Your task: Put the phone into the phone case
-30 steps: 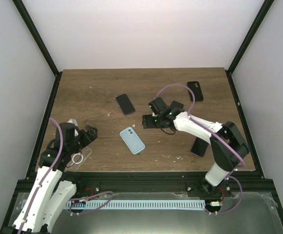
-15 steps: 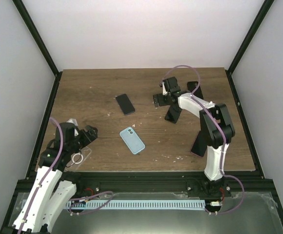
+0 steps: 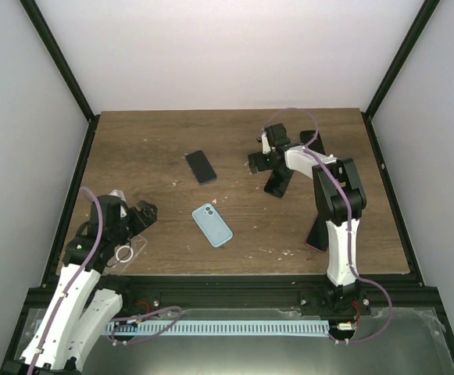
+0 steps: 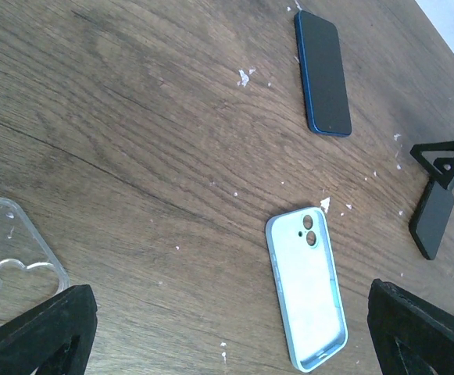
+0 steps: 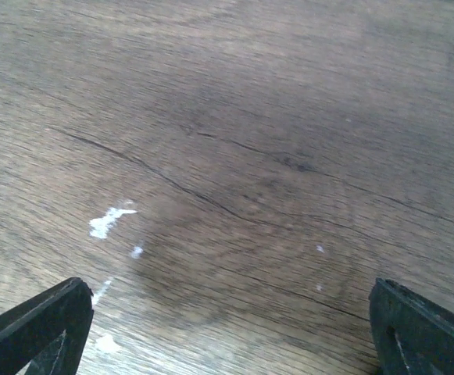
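Left gripper (image 4: 230,312) hangs well above the near left corner of the desk (image 4: 133,117), jaws spread wide and nothing between them. Below it lies a clear case (image 4: 16,258), flat on the wood. The light blue phone case (image 4: 309,285) lies flat near the middle of the desk, camera cut-out at its far end. The phone (image 4: 323,74), dark with a blue edge, lies flat farther back and slightly left, apart from the phone case and touched by neither arm. Just right of the middle, towards the back, the right gripper (image 3: 266,160) is wide open too; its wrist view shows only bare wood between the fingers. A black slab (image 3: 277,181) lies just beside it.
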`<move>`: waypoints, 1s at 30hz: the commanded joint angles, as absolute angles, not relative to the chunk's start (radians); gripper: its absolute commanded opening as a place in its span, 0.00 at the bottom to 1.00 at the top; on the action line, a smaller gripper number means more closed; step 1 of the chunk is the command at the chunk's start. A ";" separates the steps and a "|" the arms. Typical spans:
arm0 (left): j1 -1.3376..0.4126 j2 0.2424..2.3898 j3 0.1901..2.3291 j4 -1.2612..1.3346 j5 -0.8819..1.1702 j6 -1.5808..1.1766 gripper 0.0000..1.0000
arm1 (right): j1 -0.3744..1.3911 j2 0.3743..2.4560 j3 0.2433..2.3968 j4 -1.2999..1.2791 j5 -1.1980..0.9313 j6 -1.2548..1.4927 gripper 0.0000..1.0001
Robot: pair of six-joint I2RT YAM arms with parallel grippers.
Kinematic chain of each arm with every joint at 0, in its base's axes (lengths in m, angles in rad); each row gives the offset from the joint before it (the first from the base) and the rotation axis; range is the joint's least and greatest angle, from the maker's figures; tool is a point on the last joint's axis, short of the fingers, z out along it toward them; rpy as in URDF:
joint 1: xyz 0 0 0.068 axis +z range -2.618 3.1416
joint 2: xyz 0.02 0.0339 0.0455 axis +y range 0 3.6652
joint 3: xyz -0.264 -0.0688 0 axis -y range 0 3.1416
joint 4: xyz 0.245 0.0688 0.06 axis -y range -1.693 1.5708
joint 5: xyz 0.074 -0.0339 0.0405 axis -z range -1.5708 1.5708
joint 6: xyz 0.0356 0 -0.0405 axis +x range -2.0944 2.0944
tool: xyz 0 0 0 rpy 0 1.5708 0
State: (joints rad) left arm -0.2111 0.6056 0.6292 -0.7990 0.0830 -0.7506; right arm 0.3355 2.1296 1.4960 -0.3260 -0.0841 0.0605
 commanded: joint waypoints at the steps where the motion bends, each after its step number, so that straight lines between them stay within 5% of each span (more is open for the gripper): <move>1: -0.207 0.601 0.652 -0.802 0.076 -0.737 0.95 | 0.295 2.142 1.519 -0.372 -0.104 0.047 0.97; 30: -0.208 0.597 0.627 -0.778 0.119 -0.755 0.94 | 0.285 1.715 0.947 -0.452 -0.316 0.160 0.90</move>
